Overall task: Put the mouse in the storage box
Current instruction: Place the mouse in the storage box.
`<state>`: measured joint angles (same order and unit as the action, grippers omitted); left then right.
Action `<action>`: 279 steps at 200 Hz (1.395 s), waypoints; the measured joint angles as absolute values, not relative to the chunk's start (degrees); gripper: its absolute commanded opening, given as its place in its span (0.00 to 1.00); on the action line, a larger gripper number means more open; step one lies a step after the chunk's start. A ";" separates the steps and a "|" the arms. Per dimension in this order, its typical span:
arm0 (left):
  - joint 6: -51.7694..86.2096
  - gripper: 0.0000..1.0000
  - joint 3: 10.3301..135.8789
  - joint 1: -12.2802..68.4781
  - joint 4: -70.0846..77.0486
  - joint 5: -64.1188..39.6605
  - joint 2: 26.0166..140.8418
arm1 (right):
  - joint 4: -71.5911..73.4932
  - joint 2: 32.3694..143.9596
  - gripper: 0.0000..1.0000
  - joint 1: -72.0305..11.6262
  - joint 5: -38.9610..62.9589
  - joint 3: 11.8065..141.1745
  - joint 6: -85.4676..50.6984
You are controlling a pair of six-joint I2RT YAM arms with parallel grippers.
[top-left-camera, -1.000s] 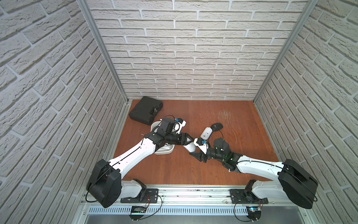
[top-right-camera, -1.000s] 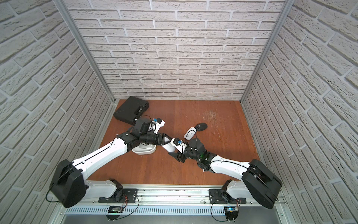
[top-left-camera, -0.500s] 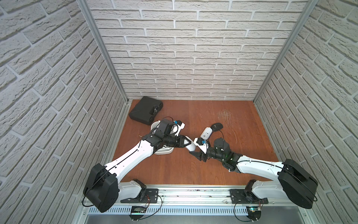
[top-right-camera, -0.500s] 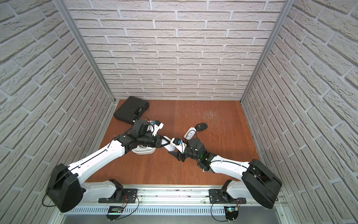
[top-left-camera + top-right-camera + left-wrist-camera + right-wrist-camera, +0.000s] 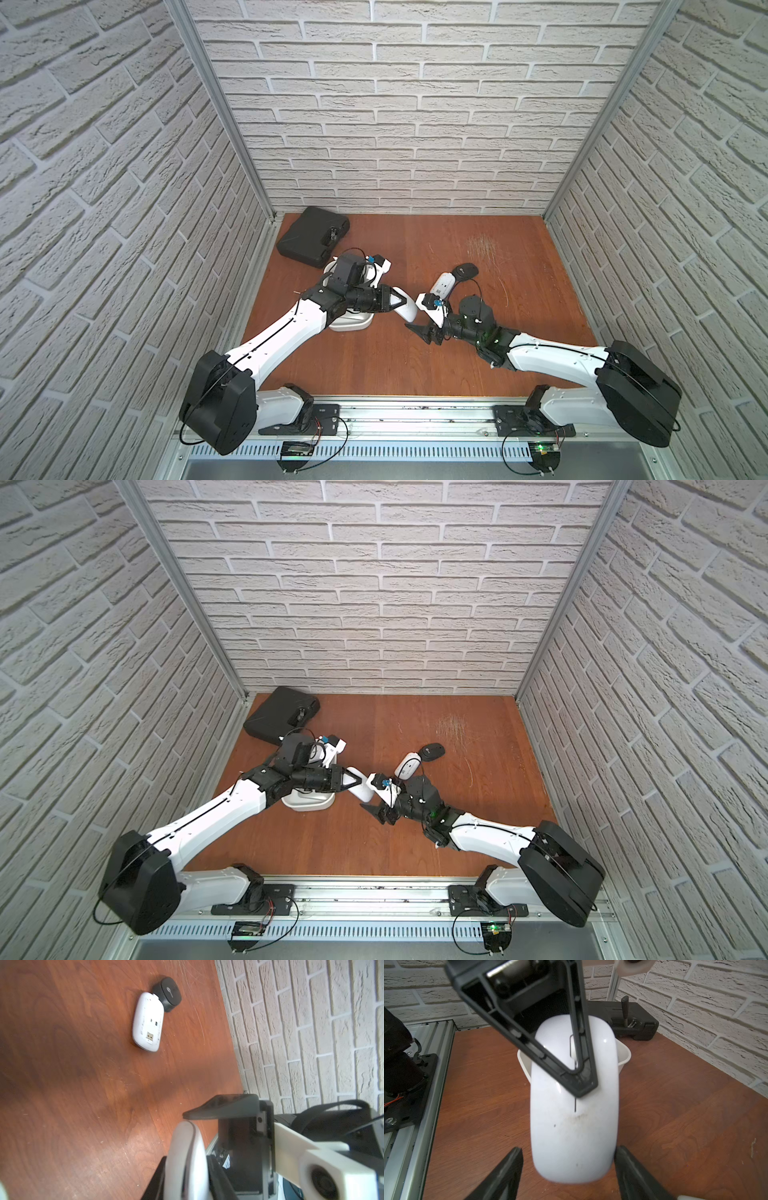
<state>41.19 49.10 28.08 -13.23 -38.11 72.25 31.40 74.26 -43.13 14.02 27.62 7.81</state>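
No lettering is coming through readably anywhere, only marks too small or too blurred to make out.
The upturned white mouse point(image 5: 147, 1022) is showing rows of tiny grey print point(image 5: 142, 1027) along its underside, and in the left wrist view they are staying too fine to read. The black round device point(image 5: 166, 999) just beside one end of it is carrying a small pale logo point(image 5: 169, 991) on top, which is not resolving into letters. A little white sticker point(image 5: 227, 1162) with dark bars is sitting on the body of the right gripper point(image 5: 422, 334), and that is blurring out as well.
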 measured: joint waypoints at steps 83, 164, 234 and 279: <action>42.13 0.00 42.81 6.87 -10.66 -34.44 68.05 | 32.82 75.42 0.79 -43.13 12.29 27.51 6.92; 41.74 0.00 42.37 2.61 -2.07 -30.89 81.47 | 32.84 76.55 0.78 -43.13 12.03 27.40 6.85; 42.24 0.11 43.05 2.63 5.34 -32.64 90.26 | 33.01 77.34 0.78 -43.13 11.75 27.29 6.85; 42.24 0.51 43.05 2.63 4.54 -31.35 90.39 | 33.30 77.54 0.78 -43.13 11.62 27.27 6.85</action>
<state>42.24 43.05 2.63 4.54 -31.35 90.39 33.30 77.54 -43.13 11.62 27.27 6.85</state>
